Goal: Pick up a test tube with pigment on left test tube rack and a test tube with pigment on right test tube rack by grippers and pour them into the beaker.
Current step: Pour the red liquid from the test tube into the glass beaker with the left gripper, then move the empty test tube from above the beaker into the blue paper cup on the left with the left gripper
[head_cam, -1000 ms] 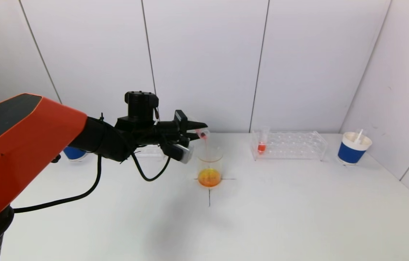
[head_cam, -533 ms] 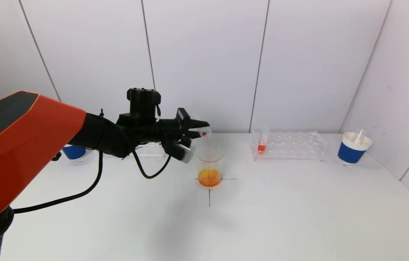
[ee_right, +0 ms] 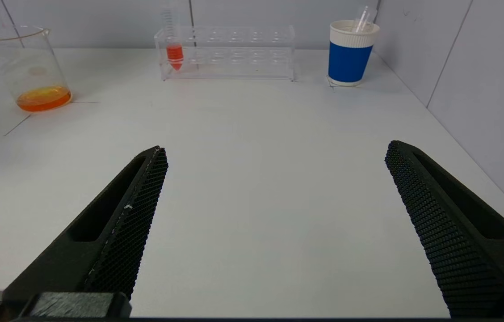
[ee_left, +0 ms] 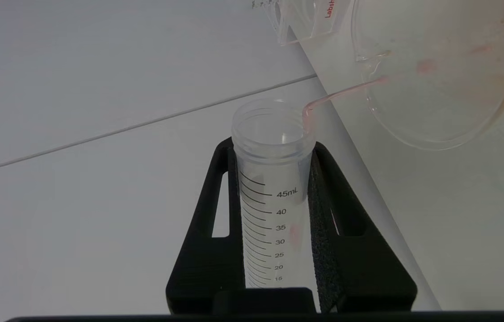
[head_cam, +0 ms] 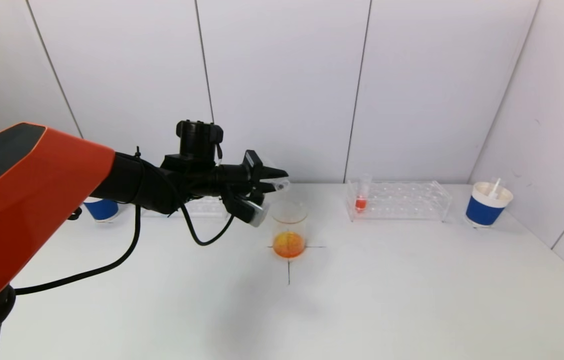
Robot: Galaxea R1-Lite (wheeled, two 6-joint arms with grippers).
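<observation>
Your left hand [head_cam: 272,182] is clenched on a graduated test tube [ee_left: 274,188], held tipped over nearly flat above the glass beaker [head_cam: 289,227], which stands on the cross mark at the middle of the counter [head_cam: 362,300]. In the left wrist view the tube looks almost drained: only a thin pink thread [ee_left: 341,91] runs from its lip toward the beaker's mouth, and a faint pink smear clings to the inside wall. The beaker already holds a shallow layer of orange liquid [head_cam: 288,245]. So you are at the tail of the first pour, the one from the left test tube rack [head_cam: 202,207], which sits on the far side of the counter behind your left arm and is largely hidden by it. Your right hand [ee_right: 274,228] is out of the head view; its own camera shows it released, fingers spread wide, well above the near right of the counter. The second tube [head_cam: 361,192], with red pigment in its bottom, stands upright in the near-left end slot of the right test tube rack [head_cam: 402,200], far right of the beaker. A blue paper cup [head_cam: 487,205] sits at the far right beyond it. Next, you will probably want to let the last drops fall, right the emptied tube and clear the beaker, then send the right hand forward to close on the red tube's upper part and lift it straight up out of its slot.
</observation>
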